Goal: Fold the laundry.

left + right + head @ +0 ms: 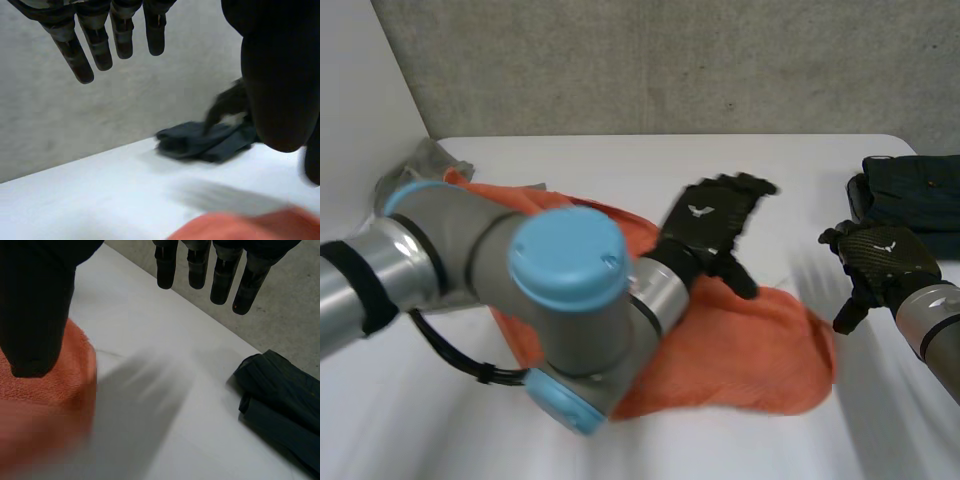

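Fingers [95, 47] of the left hand [708, 228] are held straight and a little apart, and nothing is gripped by them. This hand is seen above the far edge of an orange towel [750, 350], which is spread on the white table [620, 165] and lies under the palm and the wrist. In the left wrist view a part of the towel is seen below the thumb. A crumpled grey cloth [420, 160] is seen at the far corner of the table, behind the left arm [565, 300]. The right hand [876, 255] is held just beside the right edge of the towel. Its fingers [222, 277] are straight and loose, and nothing is held by them. A folded dark blue garment [918, 195] is placed on the table just beyond the little-finger side of the right hand, apart from the towel.
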You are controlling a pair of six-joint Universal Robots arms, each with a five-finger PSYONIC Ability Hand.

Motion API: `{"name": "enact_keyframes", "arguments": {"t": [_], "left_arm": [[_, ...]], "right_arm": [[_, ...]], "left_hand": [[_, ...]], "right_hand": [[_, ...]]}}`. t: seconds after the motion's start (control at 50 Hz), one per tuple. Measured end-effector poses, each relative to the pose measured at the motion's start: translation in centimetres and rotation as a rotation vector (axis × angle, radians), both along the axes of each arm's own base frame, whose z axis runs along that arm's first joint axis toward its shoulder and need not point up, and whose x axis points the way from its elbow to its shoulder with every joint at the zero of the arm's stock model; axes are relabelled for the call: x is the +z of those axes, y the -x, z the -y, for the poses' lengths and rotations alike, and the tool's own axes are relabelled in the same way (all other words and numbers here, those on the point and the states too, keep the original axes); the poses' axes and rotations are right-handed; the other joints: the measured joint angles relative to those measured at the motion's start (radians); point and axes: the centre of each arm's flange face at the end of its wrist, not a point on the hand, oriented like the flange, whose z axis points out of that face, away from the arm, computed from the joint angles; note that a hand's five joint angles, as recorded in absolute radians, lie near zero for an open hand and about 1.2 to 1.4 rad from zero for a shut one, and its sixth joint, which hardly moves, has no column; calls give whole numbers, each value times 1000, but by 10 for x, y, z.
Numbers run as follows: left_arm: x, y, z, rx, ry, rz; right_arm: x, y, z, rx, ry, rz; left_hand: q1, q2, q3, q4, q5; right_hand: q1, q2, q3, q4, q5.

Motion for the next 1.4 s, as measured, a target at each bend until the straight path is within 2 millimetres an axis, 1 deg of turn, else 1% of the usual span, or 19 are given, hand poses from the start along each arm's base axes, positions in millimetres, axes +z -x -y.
{"name": "enact_keyframes", "arguments": {"t": [0.06,0.08,0.14,0.26,0.4,0.52,0.62,0.7,0.72,0.74,0.8,0.94,1.04,1.16,1.22,1.24,1.28,1.3,1.4], "left_arm": [[9,-29,29,92,22,44],[9,-29,29,92,22,44],[21,-68,59,200,76,109],[24,-109,87,279,156,229],[9,-164,125,314,209,410],[1,-181,135,324,178,436],[-4,-182,132,321,152,434],[-6,-181,129,316,142,431],[-6,-181,128,316,140,429],[-6,-181,128,316,140,428],[-4,-181,127,318,139,422],[2,-182,127,327,144,408],[9,-186,124,337,151,400],[10,-192,119,346,149,403],[9,-193,117,346,146,405],[6,-194,115,344,138,411],[6,-194,115,344,135,412],[2,-195,114,341,126,417],[-5,-194,113,334,111,429]], "right_arm": [[0,-1,0,6,-2,0],[0,-1,0,6,-2,0],[1,-2,-2,14,-3,-5],[5,-8,-10,48,-21,-10],[3,-44,-67,269,-168,8],[-16,-69,-94,371,-227,40],[-37,-80,-101,389,-259,36],[-52,-84,-98,370,-265,8],[-56,-85,-95,356,-258,-3],[-57,-85,-93,351,-255,-5],[-62,-84,-84,309,-224,-23],[-50,-76,-66,236,-123,-49],[-23,-45,-30,139,12,-154],[1,-3,30,36,143,-321],[3,1,39,28,160,-343],[7,6,65,16,200,-384],[7,6,71,14,208,-390],[8,5,88,11,231,-402],[2,-2,120,11,267,-405]], "left_hand": [[0,-1,0,0,0],[0,-1,0,0,0],[0,-1,0,0,0],[0,-1,0,0,0],[0,-1,0,0,0],[0,-1,0,0,0],[0,-1,0,0,0],[0,-1,0,0,0],[0,-1,0,0,0],[0,-1,0,0,0],[0,-1,0,0,0],[0,-1,0,0,0],[0,-1,0,0,0],[0,-1,0,0,0],[0,-1,0,0,0],[0,-1,0,0,0],[0,-1,0,0,0],[0,-1,0,0,0],[0,-1,0,0,0]], "right_hand": [[0,0,0,0,0],[0,0,0,0,0],[0,0,0,0,0],[0,0,0,0,0],[0,0,0,0,0],[0,1,1,0,0],[4,4,12,3,11],[211,247,257,234,230],[465,534,535,512,492],[465,534,535,512,492],[730,934,934,915,886],[741,951,966,950,920],[741,951,966,950,921],[764,951,967,951,921],[764,951,967,951,921],[766,951,968,951,921],[768,951,968,951,921],[771,951,968,951,921],[776,951,968,952,921]]}}
